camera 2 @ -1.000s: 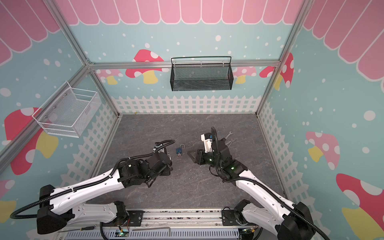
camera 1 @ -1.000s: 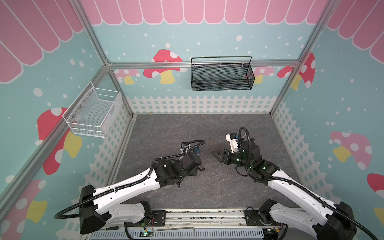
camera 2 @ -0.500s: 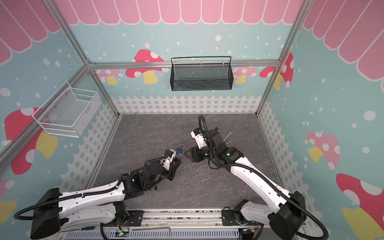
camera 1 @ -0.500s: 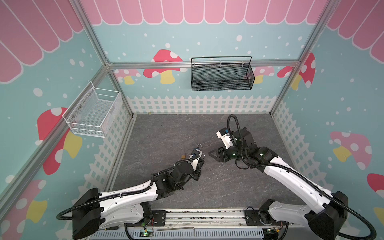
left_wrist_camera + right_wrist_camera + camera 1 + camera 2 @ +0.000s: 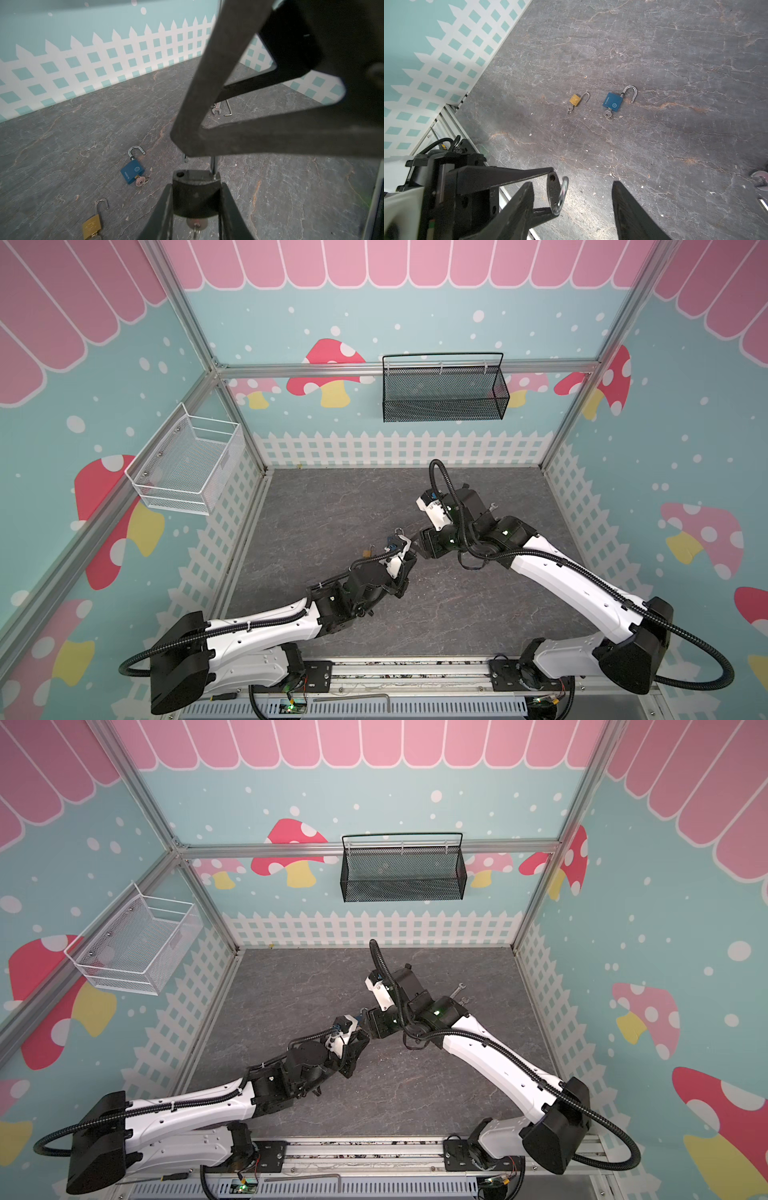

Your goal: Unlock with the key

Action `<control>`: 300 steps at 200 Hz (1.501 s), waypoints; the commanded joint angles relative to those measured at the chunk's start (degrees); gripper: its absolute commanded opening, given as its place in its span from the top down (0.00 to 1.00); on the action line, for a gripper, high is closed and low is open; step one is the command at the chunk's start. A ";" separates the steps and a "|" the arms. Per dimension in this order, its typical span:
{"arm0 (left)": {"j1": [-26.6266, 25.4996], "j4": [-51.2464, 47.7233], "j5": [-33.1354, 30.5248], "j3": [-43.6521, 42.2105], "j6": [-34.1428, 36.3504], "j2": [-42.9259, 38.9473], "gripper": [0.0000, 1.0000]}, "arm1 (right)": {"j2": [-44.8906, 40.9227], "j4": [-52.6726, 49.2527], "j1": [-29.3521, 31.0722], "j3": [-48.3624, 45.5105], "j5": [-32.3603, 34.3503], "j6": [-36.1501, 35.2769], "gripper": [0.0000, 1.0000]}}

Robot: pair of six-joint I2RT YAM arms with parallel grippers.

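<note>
Left wrist view: the left gripper clamps the black lock above the table, key in its base, apparently steadying it for the right gripper, whose jaws are spread beside the sprung shackle. A blue lock and a brass lock lie open nearby.

You have a black mesh basket hanging from the aluminium rail on the back wall. A white wire basket is fixed to the left wall. Both top views show them, well above the dark, veined counter.

Toward the counter's right back part lies a small open-ended wrench, and just beside it an L-shaped hex key. A longer hex key rests along the front rail, below the counter's edge.

A white picket-fence print runs round the walls at counter level, with red mushrooms printed on teal above it.
</note>
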 commanded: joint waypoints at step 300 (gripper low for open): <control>1.06 -15.25 -6.29 6.84 -14.97 1.75 1.00 | -2.93 -8.71 -9.50 -0.26 8.40 -7.09 0.30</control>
